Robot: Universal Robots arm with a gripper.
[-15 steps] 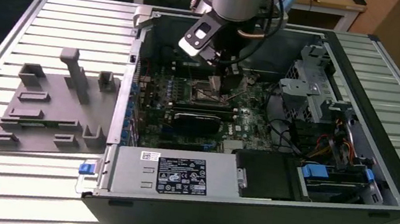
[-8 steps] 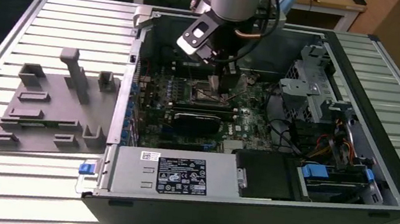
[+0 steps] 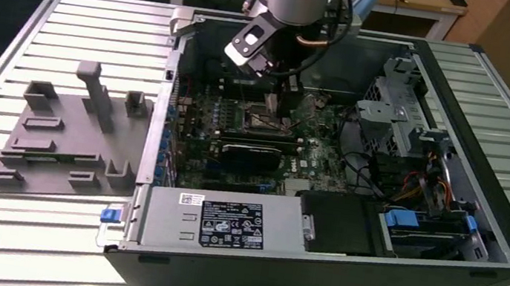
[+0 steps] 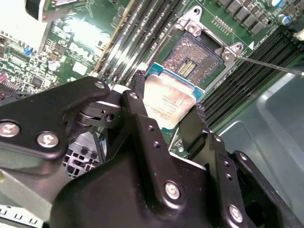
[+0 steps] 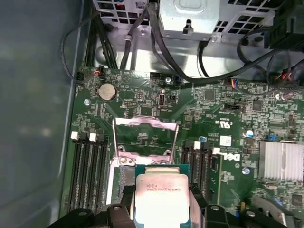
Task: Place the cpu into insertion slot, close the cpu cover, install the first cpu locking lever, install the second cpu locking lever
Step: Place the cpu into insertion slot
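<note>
— What was the pincer [image 4: 170, 97] doing at that moment?

— It was closed on the cpu [image 4: 166, 104], one black finger [image 4: 138, 83] pressed to each of two opposite edges, the chip's pale metal face turned toward both wrist cameras.

— And where was the chip relative to the socket?

— Over one edge of the insertion slot [image 4: 194, 57], not seated in it. The slot's dark contact field lay bare beyond the chip. How far above the board it was held, I could not tell.

— Was the cpu cover down?

— No. In the first wrist view the cpu cover [image 5: 145, 122] stood swung up off the slot [image 5: 124, 176], green circuit board [image 5: 213, 109] showing through its cut-out centre. A thin metal rod [image 4: 266, 64] ran out from one corner of the socket, lifted clear of it.

— What flanked the socket?

— Long black memory slots [image 5: 88, 171] on both sides.

— And the wider scene?

— In the exterior view the arm reached down into an open computer case [image 3: 484, 220] lying on a slatted metal table [image 3: 6, 63], the pincer [image 3: 282, 91] low above the board. A grey fixture tray [image 3: 66, 139] sat beside the case, toward the exterior view's left.
</note>
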